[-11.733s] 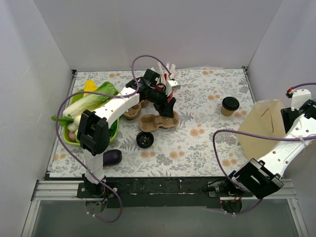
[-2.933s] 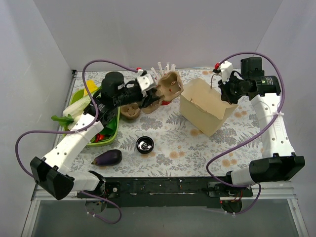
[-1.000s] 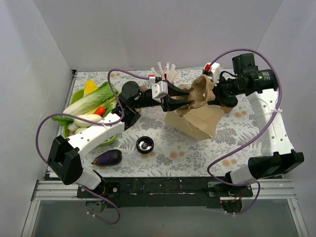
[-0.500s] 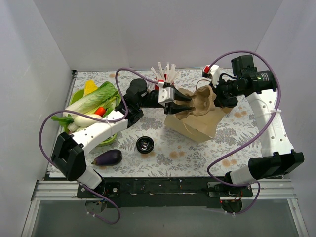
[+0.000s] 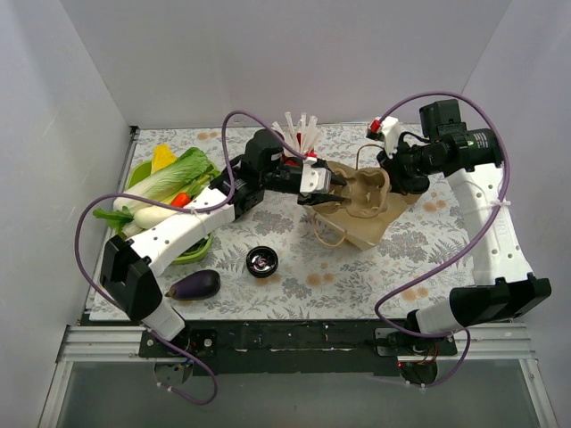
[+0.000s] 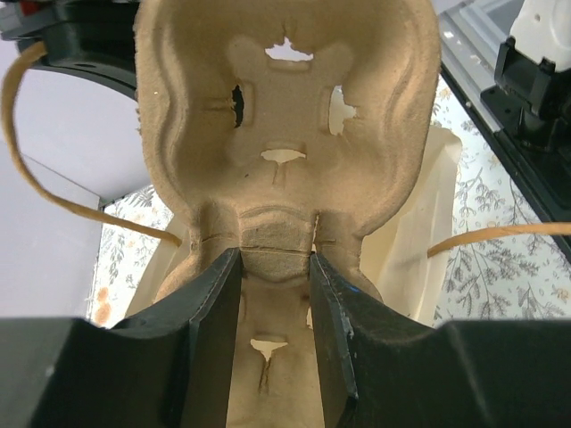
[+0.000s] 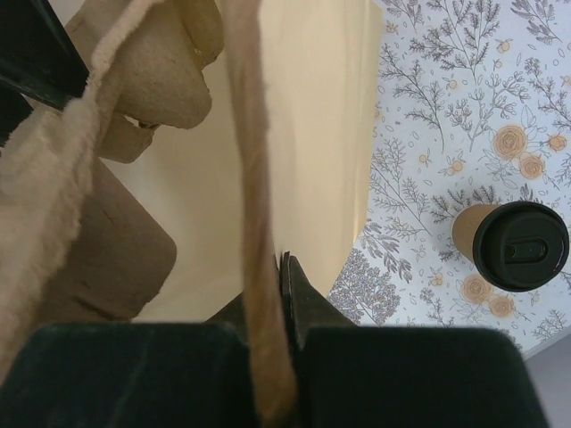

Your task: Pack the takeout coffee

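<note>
1 takeout coffee: black-lidded, upright on table beside paper bag, right wrist view and partly top external view. 1 cup carrier: left jaws narrow, clamping it; right jaws pinched shut on bag wall

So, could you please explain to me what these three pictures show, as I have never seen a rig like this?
The machine is two robot arms, the left arm and the right arm. One picture looks down from above; the other two come from a camera on each wrist. The left gripper is clamped on a moulded-pulp cup carrier, held at the mouth of a paper bag. The right gripper pinches the bag's rim. On the floral cloth are a green tray of vegetables, an eggplant, a black lid and a red cup of straws. The coffee cup, lidded, stands beside the bag, not packed yet.
</note>
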